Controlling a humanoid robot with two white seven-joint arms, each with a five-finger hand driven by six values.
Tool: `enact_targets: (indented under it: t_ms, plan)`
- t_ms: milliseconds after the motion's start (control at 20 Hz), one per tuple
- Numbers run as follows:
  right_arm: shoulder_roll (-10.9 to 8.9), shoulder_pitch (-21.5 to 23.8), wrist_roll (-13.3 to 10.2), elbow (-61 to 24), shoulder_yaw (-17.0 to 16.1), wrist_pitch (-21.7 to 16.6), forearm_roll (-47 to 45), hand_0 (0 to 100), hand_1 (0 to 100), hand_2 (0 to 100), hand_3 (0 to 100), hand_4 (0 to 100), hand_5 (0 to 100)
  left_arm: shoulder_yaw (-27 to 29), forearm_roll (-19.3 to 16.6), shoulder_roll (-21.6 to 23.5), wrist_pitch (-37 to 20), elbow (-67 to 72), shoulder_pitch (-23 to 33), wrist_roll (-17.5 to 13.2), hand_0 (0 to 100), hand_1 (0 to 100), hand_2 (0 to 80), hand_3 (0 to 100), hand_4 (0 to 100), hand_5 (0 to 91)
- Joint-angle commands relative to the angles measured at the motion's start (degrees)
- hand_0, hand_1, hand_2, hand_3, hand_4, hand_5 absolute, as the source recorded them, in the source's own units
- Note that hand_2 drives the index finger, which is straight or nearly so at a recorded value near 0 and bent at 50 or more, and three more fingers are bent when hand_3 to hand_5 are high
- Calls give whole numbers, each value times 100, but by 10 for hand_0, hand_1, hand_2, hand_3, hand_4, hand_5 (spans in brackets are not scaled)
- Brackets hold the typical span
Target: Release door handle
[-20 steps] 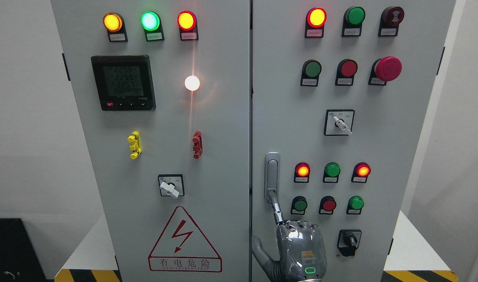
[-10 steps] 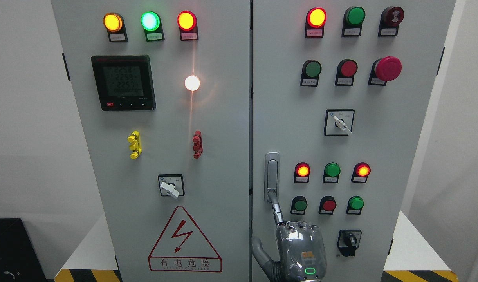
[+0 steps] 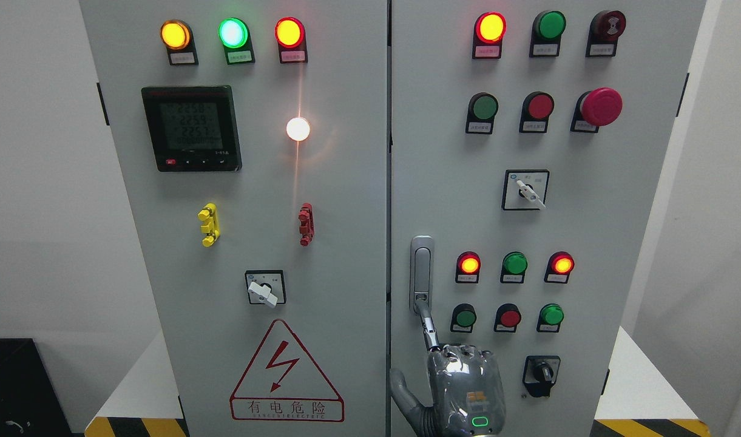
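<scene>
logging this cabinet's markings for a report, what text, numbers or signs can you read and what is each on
"有电危险": under the lightning bolt in the red warning triangle on the left door.
A line of small Latin capitals beneath it: too small to read.
Digital meter: three rows of digits, too blurred to read surely.
Small label plates under the lamps and buttons: too small to read.
Markings round the selector switch: unreadable.
Orange logo on the hand: unreadable.

hand (image 3: 464,388) wrist cut off below, button labels (image 3: 488,51) unreadable
</scene>
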Motion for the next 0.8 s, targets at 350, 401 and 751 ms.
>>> enact_targets:
  t_ms: [350, 401, 751]
  plan:
    - [0, 27, -22, 97, -7, -3, 0, 402, 346, 41, 1000, 1000, 1000, 0, -1, 0, 2, 0, 0, -3, 120, 556, 0, 0, 0, 0]
    - [0, 27, -22, 97, -7, -3, 0, 402, 346, 41, 1000, 1000, 1000, 0, 8, 0, 2, 0, 0, -3, 120, 556, 0, 0, 0, 0]
    - [0, 27, -22, 88, -7, 6, 0, 403, 347, 43, 1000, 1000, 1000, 0, -1, 0, 2, 0, 0, -3, 120, 556, 0, 0, 0, 0]
